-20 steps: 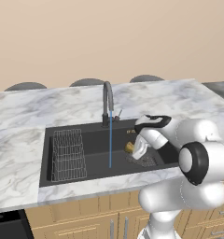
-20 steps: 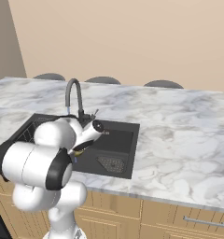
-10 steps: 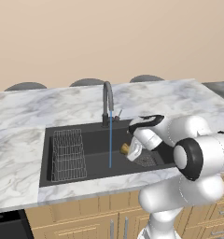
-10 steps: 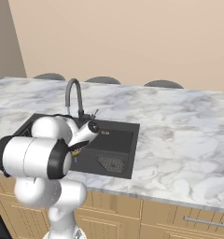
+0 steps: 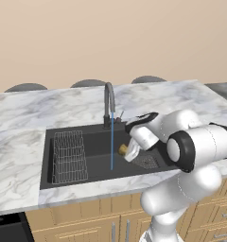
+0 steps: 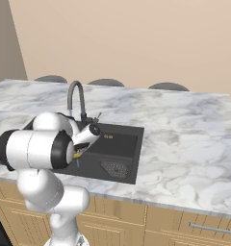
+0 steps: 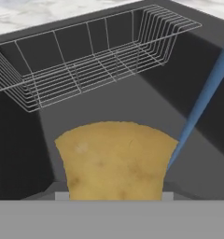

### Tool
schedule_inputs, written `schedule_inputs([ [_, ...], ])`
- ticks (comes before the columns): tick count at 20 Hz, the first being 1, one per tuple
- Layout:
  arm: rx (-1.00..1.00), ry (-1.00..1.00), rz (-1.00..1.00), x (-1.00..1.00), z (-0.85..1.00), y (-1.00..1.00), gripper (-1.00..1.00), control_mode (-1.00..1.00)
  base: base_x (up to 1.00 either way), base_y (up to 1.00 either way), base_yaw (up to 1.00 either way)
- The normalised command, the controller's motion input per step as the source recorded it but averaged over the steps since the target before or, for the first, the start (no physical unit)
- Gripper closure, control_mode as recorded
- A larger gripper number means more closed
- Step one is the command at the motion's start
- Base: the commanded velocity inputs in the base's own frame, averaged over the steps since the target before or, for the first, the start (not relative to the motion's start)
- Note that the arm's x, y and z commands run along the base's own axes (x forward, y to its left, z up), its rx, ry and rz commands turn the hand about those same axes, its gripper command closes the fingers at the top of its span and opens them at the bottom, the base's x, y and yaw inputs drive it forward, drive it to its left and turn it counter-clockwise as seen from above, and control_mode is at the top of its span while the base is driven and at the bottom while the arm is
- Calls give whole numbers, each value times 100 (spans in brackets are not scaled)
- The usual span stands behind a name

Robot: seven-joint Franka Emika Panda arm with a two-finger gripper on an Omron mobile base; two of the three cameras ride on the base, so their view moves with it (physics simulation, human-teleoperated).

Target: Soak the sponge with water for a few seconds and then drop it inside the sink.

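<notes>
Closest to my hand camera, the sponge (image 7: 116,161) sits clamped between the jaws of my gripper (image 5: 126,152), held low over the sink (image 5: 87,177) and just beside the water (image 7: 202,105), not clearly under it. I judge the sponge light and soft, so it will squash under a hard squeeze and grow heavier and slicker once wet; gripping it across the middle of its flat faces seems safest. Beyond it the wire rack (image 7: 86,65) hangs along the far wall, and the faucet (image 5: 109,97) rises behind the basin on the marble counter (image 5: 21,123).
</notes>
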Motion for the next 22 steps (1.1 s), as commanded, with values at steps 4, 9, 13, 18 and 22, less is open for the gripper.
schedule_inputs([
  [4,0,0,1,29,-19,1,100,-100,0,0,0],
  [9,0,0,1,28,-25,1,100,-100,0,0,0],
  [13,0,0,1,20,-18,7,100,-100,0,0,0],
  [18,0,0,0,23,-18,10,100,-100,0,0,0],
  [22,0,0,0,27,-17,12,100,-100,0,0,0],
])
